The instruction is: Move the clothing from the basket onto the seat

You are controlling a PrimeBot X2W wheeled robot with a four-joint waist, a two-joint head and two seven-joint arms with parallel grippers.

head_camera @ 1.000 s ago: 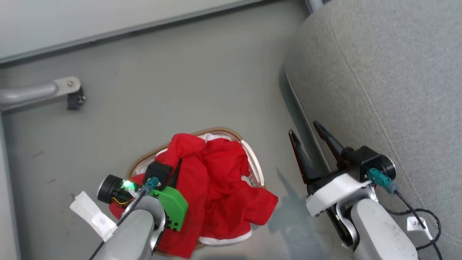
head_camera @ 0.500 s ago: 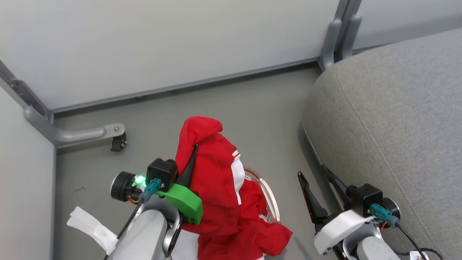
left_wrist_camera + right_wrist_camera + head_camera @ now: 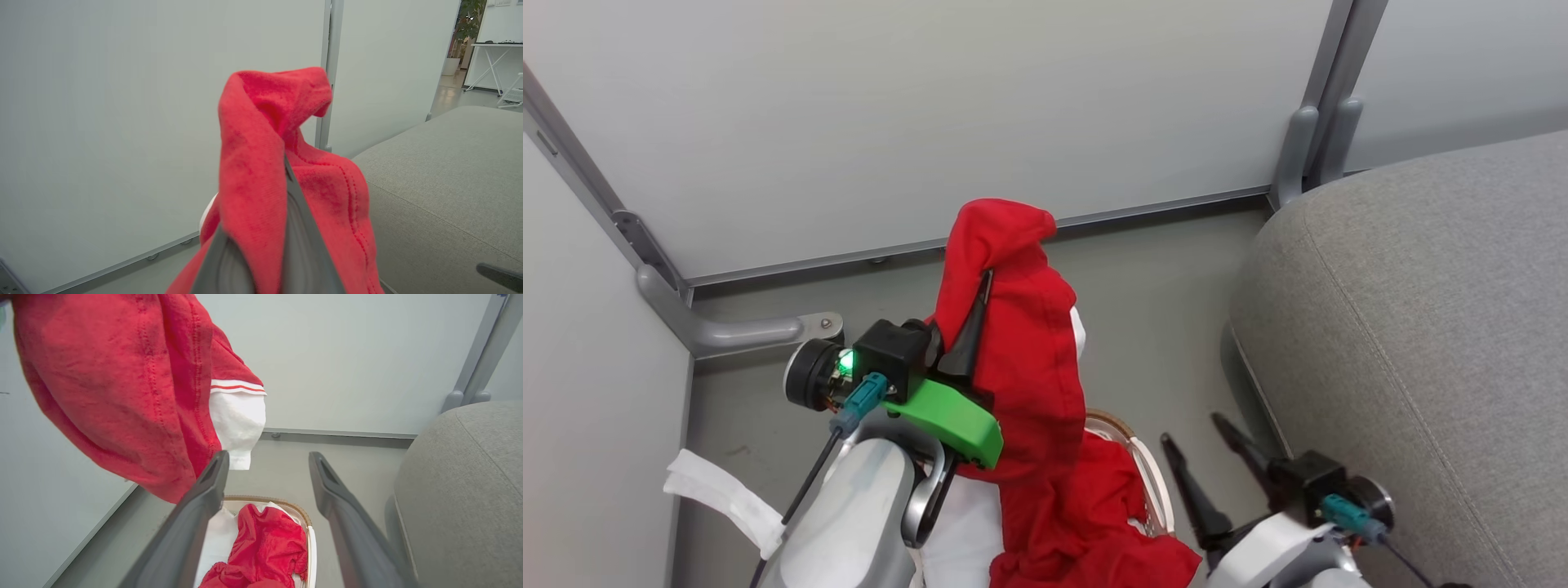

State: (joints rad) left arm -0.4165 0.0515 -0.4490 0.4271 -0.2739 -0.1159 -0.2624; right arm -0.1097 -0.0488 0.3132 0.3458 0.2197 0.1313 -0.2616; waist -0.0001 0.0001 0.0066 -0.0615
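Head view: left pincer (image 3: pixel 985 282) pressed together, pinching clothing (image 3: pixel 1029 384) by bunched fold. Garment hangs below it, above basket (image 3: pixel 1156 482). Right pincer (image 3: pixel 1192 429) spread, empty, just beside seat (image 3: pixel 1421 327) edge.

Risks:
- thin fold slipping from grip
- hanging hem snagging basket rim
- hem dragging second piece (image 3: pixel 269 543) out
- drop landing short of seat, right of left pincer

Count: red garments two, likely; basket one; seat one; pincers two.
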